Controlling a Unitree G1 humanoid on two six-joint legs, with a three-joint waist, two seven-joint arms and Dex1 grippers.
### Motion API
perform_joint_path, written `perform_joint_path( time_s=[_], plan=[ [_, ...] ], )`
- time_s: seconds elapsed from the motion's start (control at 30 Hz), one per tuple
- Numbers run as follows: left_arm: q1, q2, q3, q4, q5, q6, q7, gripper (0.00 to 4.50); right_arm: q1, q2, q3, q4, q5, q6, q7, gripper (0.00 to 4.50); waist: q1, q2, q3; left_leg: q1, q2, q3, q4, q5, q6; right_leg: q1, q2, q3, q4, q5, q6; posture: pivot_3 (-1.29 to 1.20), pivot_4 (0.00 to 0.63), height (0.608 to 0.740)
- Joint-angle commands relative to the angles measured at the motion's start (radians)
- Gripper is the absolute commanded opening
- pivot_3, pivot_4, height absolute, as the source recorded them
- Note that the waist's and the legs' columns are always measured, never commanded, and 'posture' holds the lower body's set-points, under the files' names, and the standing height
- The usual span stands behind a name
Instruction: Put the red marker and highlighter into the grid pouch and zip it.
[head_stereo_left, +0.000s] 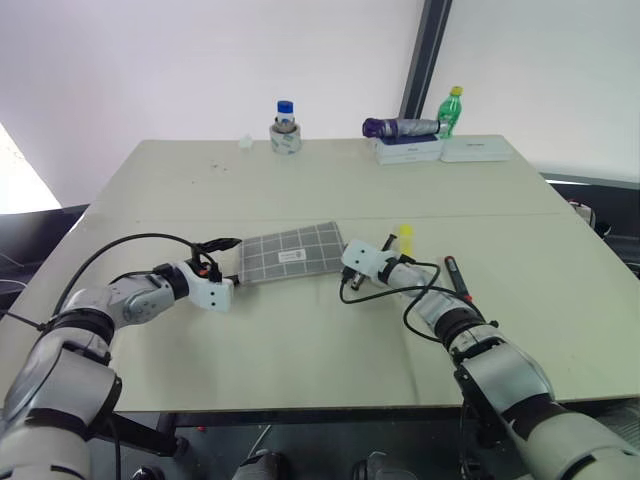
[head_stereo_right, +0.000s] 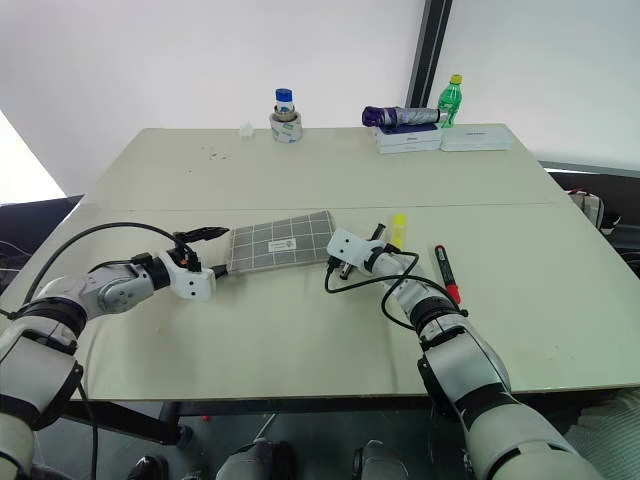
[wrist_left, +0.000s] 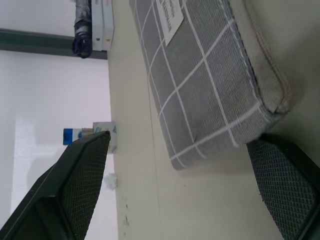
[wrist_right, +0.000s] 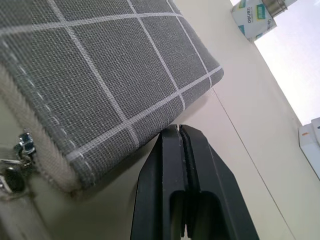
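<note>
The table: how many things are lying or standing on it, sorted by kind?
Pens: 2, the red marker and the yellow highlighter
Pouches: 1, the grey grid pouch
Bottles: 2, the green bottle and the blue-capped bottle
Tape rolls: 1
White boxes: 2
Folded umbrellas: 1
Total: 9

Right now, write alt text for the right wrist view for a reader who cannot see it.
The right gripper, its two black fingers pressed together with nothing between them, sits just off an edge of the grid pouch, grey fabric with thin white lines lying on the pale table. A metal zip pull shows at the pouch's beige zip edge.
</note>
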Motion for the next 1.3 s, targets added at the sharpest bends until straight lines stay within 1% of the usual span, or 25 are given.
perform_joint_path(
  time_s=[0.03, 0.13, 0.23, 0.3, 0.33, 0.37, 0.47, 0.57, 0.6, 0.63, 0.7, 0.8, 0.83, 0.93, 1.0, 1.03, 1.1, 1.13, 1.23, 1.3],
  plan=[
    [0.009, -0.033, -0.061, 0.015, 0.029, -0.03, -0.013, 4.5, -0.033, 0.008, -0.003, -0.003, 0.005, -0.013, 0.005, 0.04, 0.0, 0.0, 0.0, 0.0, 0.0, 0.0, 0.0, 0.0, 0.0, 0.0, 0.0, 0.0, 0.0, 0.0, 0.0, 0.0, 0.15, 0.74],
    [0.002, -0.041, -0.07, 0.017, 0.031, -0.041, -0.014, 4.5, -0.032, 0.008, -0.002, -0.005, 0.005, -0.013, 0.006, 0.04, 0.0, 0.0, 0.0, 0.0, 0.0, 0.0, 0.0, 0.0, 0.0, 0.0, 0.0, 0.0, 0.0, 0.0, 0.0, 0.0, 0.15, 0.74],
    [-0.005, -0.053, -0.059, 0.036, -0.005, -0.05, -0.055, 4.5, -0.03, 0.005, -0.003, -0.006, 0.004, -0.015, 0.007, 0.04, 0.0, 0.0, 0.0, 0.0, 0.0, 0.0, 0.0, 0.0, 0.0, 0.0, 0.0, 0.0, 0.0, 0.0, 0.0, 0.0, 0.15, 0.74],
    [-0.006, -0.057, -0.057, 0.044, -0.021, -0.058, -0.075, 3.97, -0.03, 0.004, -0.004, -0.007, 0.006, -0.014, 0.01, 0.0, -0.001, 0.0, 0.0, 0.0, 0.0, 0.0, 0.0, 0.0, 0.0, 0.0, 0.0, 0.0, 0.0, 0.0, 0.0, 0.0, 0.15, 0.74],
    [-0.006, -0.058, -0.057, 0.045, -0.024, -0.059, -0.081, 3.6, -0.03, 0.003, -0.005, -0.007, 0.006, -0.014, 0.01, 0.0, -0.001, 0.0, 0.0, 0.0, 0.0, 0.0, 0.0, 0.0, 0.0, 0.0, 0.0, 0.0, 0.0, 0.0, 0.0, 0.0, 0.15, 0.74],
    [-0.005, -0.061, -0.055, 0.047, -0.033, -0.063, -0.094, 3.11, -0.029, 0.003, -0.005, -0.008, 0.007, -0.015, 0.011, 0.0, -0.002, 0.0, 0.0, 0.0, 0.0, 0.0, 0.0, 0.0, 0.0, 0.0, 0.0, 0.0, 0.0, 0.0, 0.0, 0.0, 0.15, 0.74],
    [0.0, -0.065, -0.049, 0.052, -0.059, -0.071, -0.124, 1.49, -0.028, 0.002, -0.005, -0.011, 0.008, -0.017, 0.013, 0.0, -0.003, 0.0, 0.0, 0.0, 0.0, 0.0, 0.0, 0.0, 0.0, 0.0, 0.0, 0.0, 0.0, 0.0, 0.0, 0.0, 0.15, 0.74],
    [0.01, -0.069, -0.032, 0.057, -0.105, -0.082, -0.17, 0.03, -0.027, -0.002, -0.018, -0.021, 0.024, -0.027, 0.026, 0.0, -0.005, 0.002, -0.002, 0.0, 0.0, 0.0, 0.0, 0.0, 0.0, 0.0, 0.0, 0.0, 0.0, 0.0, 0.0, 0.0, 0.15, 0.74],
    [0.014, -0.07, -0.023, 0.06, -0.126, -0.083, -0.192, 0.03, -0.025, -0.001, -0.038, -0.028, 0.056, -0.03, 0.067, 0.0, -0.006, 0.002, -0.002, 0.0, 0.0, 0.0, 0.0, 0.0, 0.0, 0.0, 0.0, 0.0, 0.0, 0.0, 0.0, 0.0, 0.15, 0.74],
    [0.017, -0.069, -0.017, 0.059, -0.141, -0.085, -0.209, 0.03, -0.016, 0.005, -0.07, -0.045, 0.111, -0.043, 0.139, 0.0, -0.006, 0.002, -0.002, 0.0, 0.0, 0.0, 0.0, 0.0, 0.0, 0.0, 0.0, 0.0, 0.0, 0.0, 0.0, 0.0, 0.15, 0.74],
    [0.026, -0.067, 0.002, 0.055, -0.177, -0.094, -0.249, 0.03, -0.011, 0.007, -0.109, -0.07, 0.168, -0.043, 0.196, 0.0, -0.009, 0.002, -0.002, 0.0, 0.0, 0.0, 0.0, 0.0, 0.0, 0.0, 0.0, 0.0, 0.0, 0.0, 0.0, 0.0, 0.15, 0.74],
    [0.059, -0.08, 0.083, 0.054, -0.32, -0.091, -0.371, 0.0, 0.009, -0.013, -0.142, -0.131, 0.236, -0.04, 0.31, 0.84, -0.011, 0.002, -0.001, 0.0, 0.0, 0.0, 0.0, 0.0, 0.0, 0.0, 0.001, 0.0, 0.0, 0.0, 0.0, 0.0, 0.15, 0.74],
    [0.078, -0.093, 0.131, 0.048, -0.406, -0.076, -0.446, 0.0, 0.022, -0.023, -0.155, -0.167, 0.26, -0.029, 0.34, 1.3, -0.012, 0.003, -0.001, 0.0, 0.0, 0.0, 0.0, 0.0, 0.0, 0.0, 0.001, 0.0, 0.0, 0.0, 0.0, 0.0, 0.15, 0.74],
    [0.133, -0.101, 0.222, -0.025, -0.578, -0.028, -0.597, 0.0, 0.068, -0.029, -0.22, -0.296, 0.368, 0.079, 0.412, 2.84, -0.012, 0.003, -0.001, 0.0, 0.0, 0.0, 0.001, 0.0, 0.0, 0.0, 0.001, 0.0, 0.0, 0.0, 0.0, 0.0, 0.15, 0.74],
    [0.179, -0.092, 0.258, -0.115, -0.662, 0.011, -0.666, 0.0, 0.123, -0.035, -0.239, -0.426, 0.433, 0.202, 0.484, 3.96, -0.012, 0.002, -0.001, 0.0, 0.001, -0.002, 0.001, 0.0, 0.0, 0.0, 0.001, 0.0, 0.0, 0.0, 0.0, 0.0, 0.15, 0.74],
    [0.203, -0.084, 0.266, -0.159, -0.678, 0.03, -0.683, 0.0, 0.158, -0.038, -0.241, -0.504, 0.458, 0.272, 0.507, 4.45, -0.011, 0.002, -0.001, 0.0, 0.001, -0.004, 0.001, 0.0, 0.0, 0.0, 0.001, 0.0, 0.0, 0.0, 0.0, 0.0, 0.15, 0.74],
    [0.267, -0.071, 0.287, -0.274, -0.706, 0.075, -0.699, 0.0, 0.237, -0.036, -0.242, -0.674, 0.517, 0.426, 0.542, 4.45, -0.011, 0.002, -0.001, 0.0, 0.001, -0.005, 0.001, 0.0, 0.0, 0.0, 0.001, 0.0, 0.0, 0.0, 0.0, 0.0, 0.15, 0.74],
    [0.304, -0.066, 0.298, -0.345, -0.72, 0.104, -0.702, 0.0, 0.273, -0.034, -0.242, -0.746, 0.534, 0.473, 0.544, 4.45, -0.011, 0.002, -0.001, 0.0, 0.001, -0.006, 0.001, 0.0, 0.0, 0.0, 0.001, 0.0, 0.0, 0.0, 0.0, 0.0, 0.15, 0.74],
    [0.396, -0.061, 0.334, -0.537, -0.735, 0.218, -0.693, 0.0, 0.343, -0.027, -0.248, -0.874, 0.553, 0.565, 0.512, 4.45, -0.01, 0.002, -0.001, -0.001, 0.002, -0.007, 0.001, 0.0, 0.0, 0.0, 0.001, 0.0, 0.0, 0.0, 0.0, 0.0, 0.15, 0.74],
    [0.443, -0.059, 0.357, -0.639, -0.74, 0.291, -0.681, 0.0, 0.38, -0.038, -0.238, -0.926, 0.55, 0.588, 0.518, 4.45, -0.009, 0.002, -0.001, -0.001, 0.001, -0.007, 0.001, 0.0, 0.0, 0.0, 0.001, 0.0, 0.001, 0.0, 0.0, 0.0, 0.15, 0.74]
  ],
)
